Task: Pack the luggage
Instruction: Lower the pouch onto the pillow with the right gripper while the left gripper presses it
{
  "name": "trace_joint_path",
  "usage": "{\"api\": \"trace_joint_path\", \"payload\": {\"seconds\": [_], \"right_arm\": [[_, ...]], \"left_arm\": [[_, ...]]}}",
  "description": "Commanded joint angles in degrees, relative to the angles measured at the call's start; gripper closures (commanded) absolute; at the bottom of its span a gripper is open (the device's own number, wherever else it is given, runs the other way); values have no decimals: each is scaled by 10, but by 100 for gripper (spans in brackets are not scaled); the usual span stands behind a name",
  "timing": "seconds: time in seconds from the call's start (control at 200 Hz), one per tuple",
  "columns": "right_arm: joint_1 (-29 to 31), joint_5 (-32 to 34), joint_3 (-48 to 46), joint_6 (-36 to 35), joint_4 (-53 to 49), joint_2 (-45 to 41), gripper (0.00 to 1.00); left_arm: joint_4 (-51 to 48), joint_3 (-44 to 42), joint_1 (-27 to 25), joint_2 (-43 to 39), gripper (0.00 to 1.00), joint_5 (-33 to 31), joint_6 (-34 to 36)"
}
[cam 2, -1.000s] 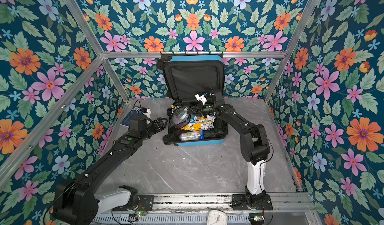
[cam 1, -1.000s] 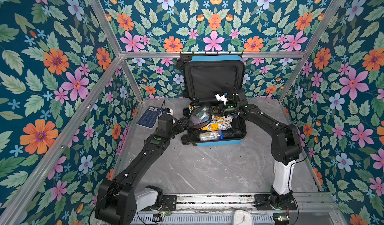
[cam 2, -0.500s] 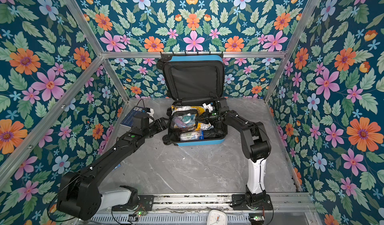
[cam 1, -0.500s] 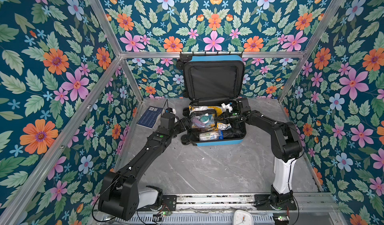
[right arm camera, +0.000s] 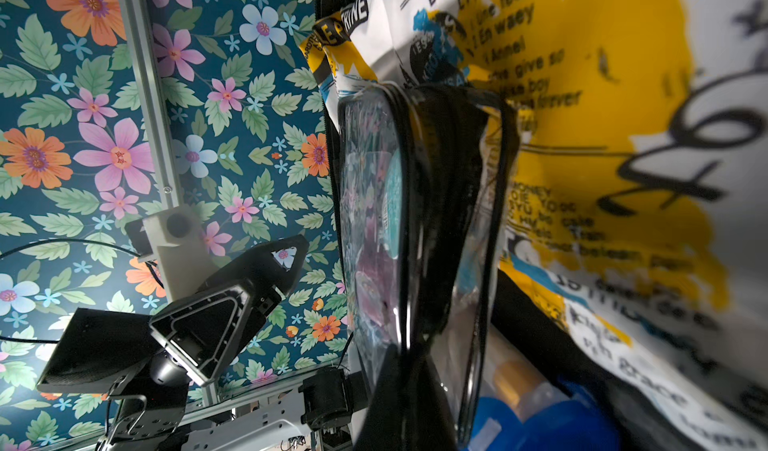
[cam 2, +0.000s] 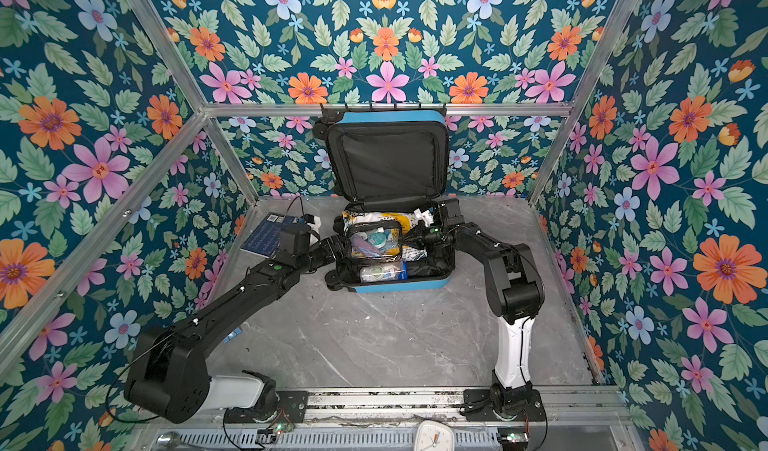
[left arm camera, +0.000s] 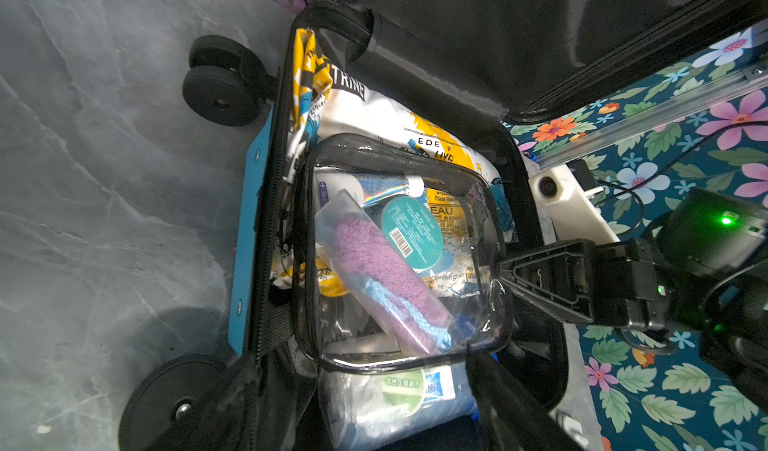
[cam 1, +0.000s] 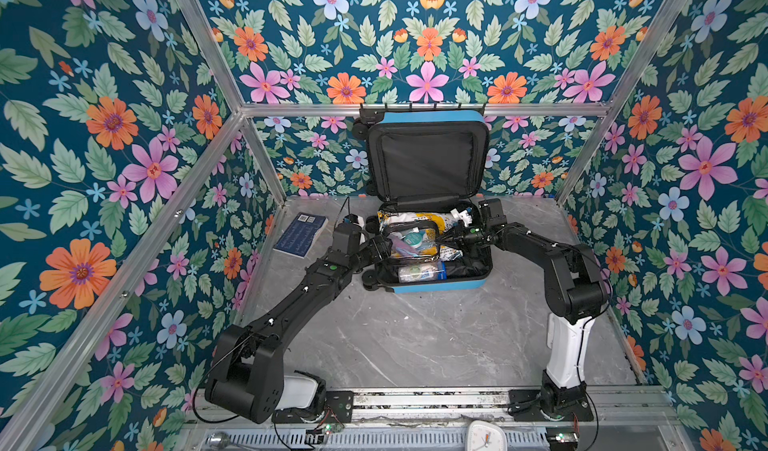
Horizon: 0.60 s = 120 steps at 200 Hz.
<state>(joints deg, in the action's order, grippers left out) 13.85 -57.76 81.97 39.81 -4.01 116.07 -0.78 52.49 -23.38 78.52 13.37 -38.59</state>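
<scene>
The small bright-blue hard-shell suitcase point(cam 1: 428, 166) lies open at the far middle of the scene, and both top views show it whole. Seen from the second eye, the suitcase point(cam 2: 388, 166) has the same pose. Its lower shell rests flat with its blue outer wall facing the near side, and its black-lined hollow is mostly filled. The lid stands upright behind, hinged along the far edge. Its black fabric lining faces near, and its blue rim is at the top. Black spinner wheels point(left arm camera: 220, 91) sit on the left side of both halves.
</scene>
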Motion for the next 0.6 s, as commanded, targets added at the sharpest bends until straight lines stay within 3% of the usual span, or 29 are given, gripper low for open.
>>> {"api": "trace_joint_path", "payload": {"seconds": [0.0, 0.15, 0.28, 0.595], "right_arm": [[-6, 15, -6, 7, 11, -8, 86], [-9, 28, -25, 5, 11, -34, 61], [-10, 53, -29, -12, -20, -62, 50], [11, 90, -28, -44, -78, -128, 52]], "left_arm": [[15, 7, -4, 3, 19, -4, 4], [7, 20, -4, 2, 19, -14, 12], [-7, 42, -4, 5, 19, -18, 25], [10, 64, -4, 41, 20, 20, 14]]}}
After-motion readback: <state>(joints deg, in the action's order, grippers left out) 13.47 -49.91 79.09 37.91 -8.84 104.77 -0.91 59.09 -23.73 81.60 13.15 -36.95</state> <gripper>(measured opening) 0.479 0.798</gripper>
